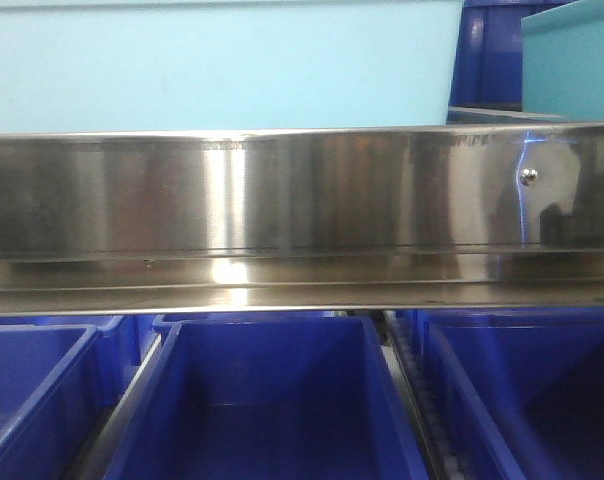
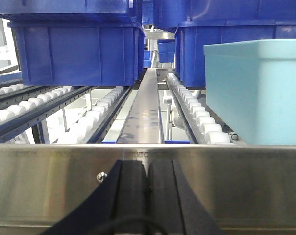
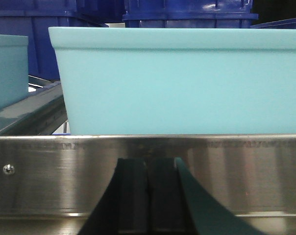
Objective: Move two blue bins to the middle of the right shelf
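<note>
1. The left fingers (image 2: 145,169) are pressed together with nothing between them. The right fingers (image 3: 145,169) are the same: closed and empty.
2. Just beyond each pair, a steel rail (image 2: 236,181) crosses the shelf front. Its top edge stands above the fingertips in both wrist views.
3. Past the rail on the left, roller lanes (image 2: 101,110) run back to two blue bins (image 2: 77,51) side by side, well apart from the fingers. On the right, a teal bin (image 3: 177,83) sits right behind the rail, with more blue ones behind it.
4. The front view shows lower bins (image 1: 272,400), also blue, on the level under the rail. I cannot tell which two the task means.
5. Risks, as I judge them:
   - Driving straight in would knock the fingers on the rail, since they sit low in front of it.
   - Closed fingers cannot take a rim.
   - The teal bin blocks the right arm's path.
   - A nudged bin may roll on the lanes.
6. The blue bins stand upright, openings up, each with one wall squarely facing the left camera. Their long axis is hard to read there. The lower bins seem to run lengthwise into the shelf, along the lanes.
</note>
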Controlling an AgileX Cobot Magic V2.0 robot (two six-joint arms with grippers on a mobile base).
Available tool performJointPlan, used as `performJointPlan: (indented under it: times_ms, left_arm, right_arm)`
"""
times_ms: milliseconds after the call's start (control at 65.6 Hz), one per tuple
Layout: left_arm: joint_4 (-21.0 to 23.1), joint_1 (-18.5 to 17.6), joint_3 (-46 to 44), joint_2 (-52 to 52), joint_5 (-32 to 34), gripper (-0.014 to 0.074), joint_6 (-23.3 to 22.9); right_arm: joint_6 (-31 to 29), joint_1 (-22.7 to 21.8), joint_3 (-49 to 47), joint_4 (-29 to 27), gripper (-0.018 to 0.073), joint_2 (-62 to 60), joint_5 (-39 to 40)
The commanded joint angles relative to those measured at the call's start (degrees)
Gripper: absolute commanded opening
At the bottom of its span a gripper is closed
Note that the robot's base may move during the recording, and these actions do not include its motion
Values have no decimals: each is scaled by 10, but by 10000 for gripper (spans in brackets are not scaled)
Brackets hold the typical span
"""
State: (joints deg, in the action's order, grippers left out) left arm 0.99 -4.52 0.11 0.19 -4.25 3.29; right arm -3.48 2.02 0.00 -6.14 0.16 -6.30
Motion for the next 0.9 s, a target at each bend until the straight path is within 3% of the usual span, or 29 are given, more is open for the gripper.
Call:
performJointPlan:
  times_ms: [0, 381, 747, 885]
  left_arm:
    - [4, 2, -1, -2, 10, -111, 0]
    - [4, 2, -1, -2, 39, -111, 0]
    - [4, 2, -1, -2, 124, -111, -5]
    - [49, 2, -1, -2, 158, -111, -6]
  right_arm:
    - [-3, -2, 0, 4, -162, -2, 8]
    - [-3, -2, 0, 4, -162, -2, 8]
    - [-3, -2, 0, 4, -162, -2, 97]
    - [0, -2, 0, 4, -162, -2, 125]
